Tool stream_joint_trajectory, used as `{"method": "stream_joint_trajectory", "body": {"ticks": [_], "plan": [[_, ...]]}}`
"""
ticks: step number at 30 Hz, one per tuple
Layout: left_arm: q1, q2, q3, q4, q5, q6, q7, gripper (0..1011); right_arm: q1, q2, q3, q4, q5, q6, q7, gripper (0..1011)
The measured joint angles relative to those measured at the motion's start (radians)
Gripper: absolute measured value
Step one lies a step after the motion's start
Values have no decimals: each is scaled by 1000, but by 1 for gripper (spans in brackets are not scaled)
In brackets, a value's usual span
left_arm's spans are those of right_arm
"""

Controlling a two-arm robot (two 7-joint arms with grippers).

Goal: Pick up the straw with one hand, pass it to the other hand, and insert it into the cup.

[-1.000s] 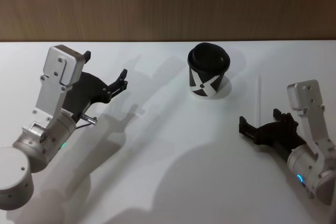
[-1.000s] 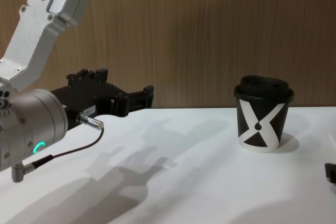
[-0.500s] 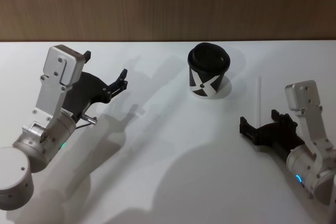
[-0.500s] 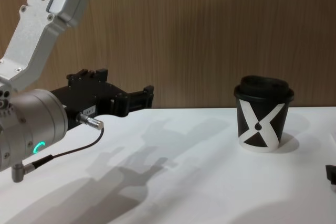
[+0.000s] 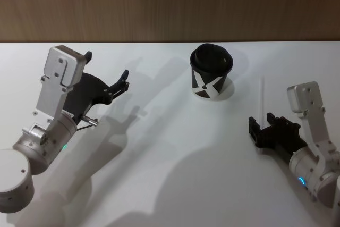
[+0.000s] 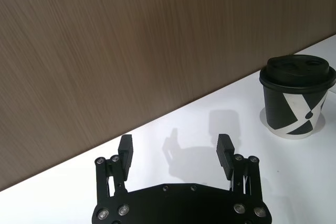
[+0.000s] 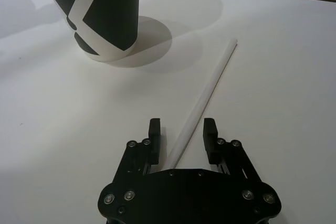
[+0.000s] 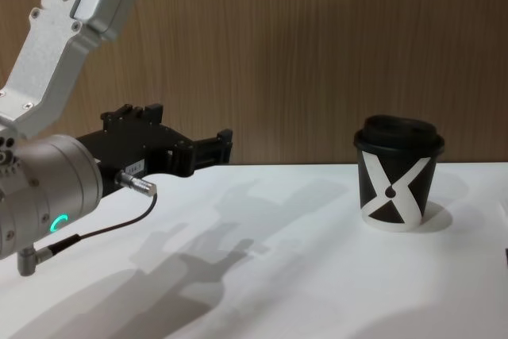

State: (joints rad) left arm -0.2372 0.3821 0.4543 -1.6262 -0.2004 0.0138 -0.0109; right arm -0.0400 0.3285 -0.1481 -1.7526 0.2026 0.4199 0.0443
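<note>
The straw (image 7: 212,85) lies flat on the white table (image 5: 170,174), on the robot's right, just beside the cup (image 5: 211,75) but apart from it. It runs lengthwise away from the robot, and its far end reaches about level with the cup.

The right gripper (image 7: 181,129) is low over the table at the straw's near end, pointing along it. Its fingers (image 7: 153,129) are spread apart, one on each side of the tube. In the right wrist view, the near end passes through the gap roughly midway and touches neither finger. From there the straw slants out past the fingertips towards the space beside the cup's white base.

The cup stands upright with its black domed lid on, and the white X faces the robot.

The left gripper (image 6: 175,148) hangs above the left side of the table, well apart from the cup. Its fingers are released and wide, with nothing between them. A wood-panelled wall (image 8: 317,37) rises behind the table.
</note>
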Motion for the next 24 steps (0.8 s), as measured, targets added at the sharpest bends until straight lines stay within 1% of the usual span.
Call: {"method": "stream_joint_trajectory", "body": {"ticks": [1, 3, 6, 7, 8, 9, 10, 12, 13, 14, 16, 24], "plan": [[0, 0, 0, 0, 0, 0, 0, 1003, 0, 0, 0, 0, 0, 0, 0, 455], [0, 0, 0, 0, 0, 0, 0, 1003, 0, 0, 0, 0, -1, 0, 0, 415], [0, 0, 0, 0, 0, 0, 0, 1003, 0, 0, 0, 1, -1, 1, 0, 299], [0, 0, 0, 0, 0, 0, 0, 1003, 0, 0, 0, 1, -2, 1, 0, 274], [0, 0, 0, 0, 0, 0, 0, 1003, 0, 0, 0, 1, -2, 1, 1, 215], [0, 0, 0, 0, 0, 0, 0, 1003, 0, 0, 0, 1, -2, 1, 1, 215], [0, 0, 0, 0, 0, 0, 0, 1003, 0, 0, 0, 1, -2, 2, 1, 179], [0, 0, 0, 0, 0, 0, 0, 1003, 0, 0, 0, 1, -2, 2, 0, 141], [0, 0, 0, 0, 0, 0, 0, 1003, 0, 0, 0, 1, -2, 2, 0, 91], [0, 0, 0, 0, 0, 0, 0, 1003, 0, 0, 0, 1, -3, 2, 0, 91], [0, 0, 0, 0, 0, 0, 0, 1003, 0, 0, 0, 1, -3, 2, 0, 52], [0, 0, 0, 0, 0, 0, 0, 1003, 0, 0, 0, 1, -3, 2, 0, 7]]}}
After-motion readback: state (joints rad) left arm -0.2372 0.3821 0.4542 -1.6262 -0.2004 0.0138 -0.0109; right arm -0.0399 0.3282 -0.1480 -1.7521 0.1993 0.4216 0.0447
